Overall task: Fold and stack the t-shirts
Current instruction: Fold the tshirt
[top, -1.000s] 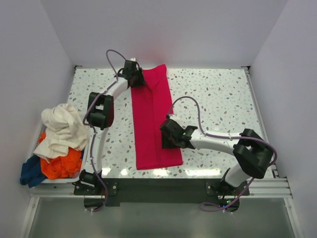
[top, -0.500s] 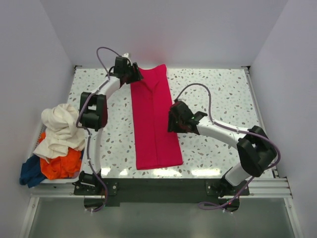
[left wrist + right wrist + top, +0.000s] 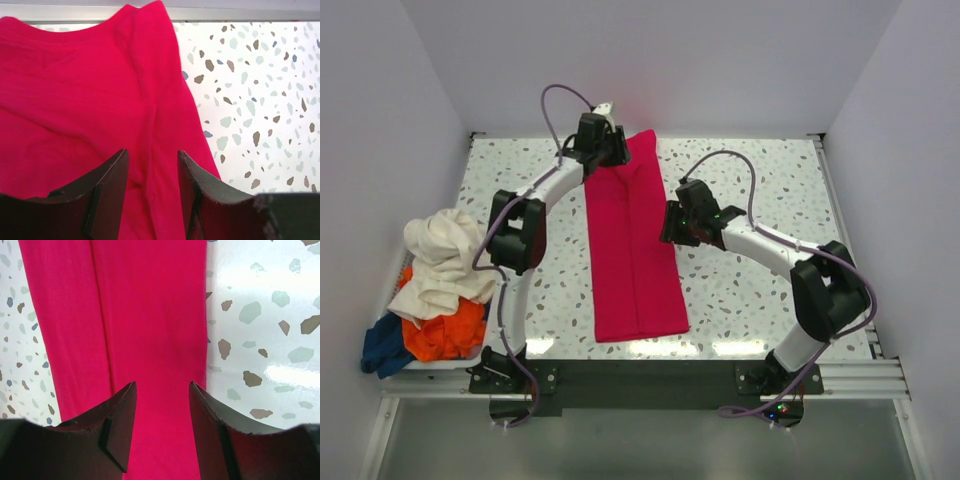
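The crimson red t-shirt lies on the table folded lengthwise into a long strip, collar end at the far edge. It fills part of the left wrist view and part of the right wrist view. My left gripper is open and empty over the shirt's far end. My right gripper is open and empty at the strip's right edge, near its middle. The cream white t-shirt, orange t-shirt and dark blue t-shirt lie heaped at the left.
The heap sits in a white tray at the table's left edge. The speckled table ends at white walls behind and on both sides. A dark rail runs along the near edge.
The left gripper has swung right from the shirt's far left corner onto its far end. The right gripper has moved farther from me along the shirt's right edge.
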Tool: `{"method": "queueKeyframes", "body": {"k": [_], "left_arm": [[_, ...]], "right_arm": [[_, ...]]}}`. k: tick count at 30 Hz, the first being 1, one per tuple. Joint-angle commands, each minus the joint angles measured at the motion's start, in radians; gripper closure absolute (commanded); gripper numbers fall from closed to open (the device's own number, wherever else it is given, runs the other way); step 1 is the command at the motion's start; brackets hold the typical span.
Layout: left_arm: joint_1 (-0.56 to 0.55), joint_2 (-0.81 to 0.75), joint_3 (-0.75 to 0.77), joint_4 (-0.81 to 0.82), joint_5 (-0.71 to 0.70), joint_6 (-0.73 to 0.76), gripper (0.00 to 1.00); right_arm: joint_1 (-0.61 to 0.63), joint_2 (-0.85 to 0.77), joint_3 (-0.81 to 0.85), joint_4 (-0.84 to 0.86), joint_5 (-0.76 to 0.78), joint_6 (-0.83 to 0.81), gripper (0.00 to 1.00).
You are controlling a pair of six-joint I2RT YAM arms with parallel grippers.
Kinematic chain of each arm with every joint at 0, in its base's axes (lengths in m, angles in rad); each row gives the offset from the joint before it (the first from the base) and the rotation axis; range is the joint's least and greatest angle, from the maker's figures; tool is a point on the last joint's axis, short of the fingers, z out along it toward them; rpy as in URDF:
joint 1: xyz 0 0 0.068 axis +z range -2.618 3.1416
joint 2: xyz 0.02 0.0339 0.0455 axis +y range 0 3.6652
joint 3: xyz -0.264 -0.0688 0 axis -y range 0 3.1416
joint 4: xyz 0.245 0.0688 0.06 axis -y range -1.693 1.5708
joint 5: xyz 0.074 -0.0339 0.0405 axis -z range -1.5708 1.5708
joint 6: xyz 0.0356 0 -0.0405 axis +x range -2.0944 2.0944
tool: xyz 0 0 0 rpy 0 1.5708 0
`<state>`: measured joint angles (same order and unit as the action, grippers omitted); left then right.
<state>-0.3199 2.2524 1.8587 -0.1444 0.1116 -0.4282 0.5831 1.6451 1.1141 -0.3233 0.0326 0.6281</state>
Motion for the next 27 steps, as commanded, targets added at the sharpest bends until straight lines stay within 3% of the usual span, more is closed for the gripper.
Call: {"method": "queueKeyframes", "body": {"k": [1, 6, 11, 27], "left_arm": [[-0.054, 0.041, 0.065, -0.013, -0.108, 0.089, 0.52], [-0.105, 0.068, 0.083, -0.055, -0.298, 0.160, 0.52], [-0.128, 0.093, 0.083, -0.076, -0.397, 0.193, 0.52], [-0.163, 0.058, 0.010, -0.049, -0.398, 0.215, 0.57]], "right_arm": [[0.000, 0.012, -0.014, 0.056, -0.031, -0.010, 0.50], [-0.002, 0.038, -0.053, 0.087, -0.057, -0.005, 0.51], [0.000, 0.051, -0.071, 0.104, -0.063, -0.004, 0.51], [0.000, 0.074, -0.083, 0.116, -0.057, -0.007, 0.51]]}}
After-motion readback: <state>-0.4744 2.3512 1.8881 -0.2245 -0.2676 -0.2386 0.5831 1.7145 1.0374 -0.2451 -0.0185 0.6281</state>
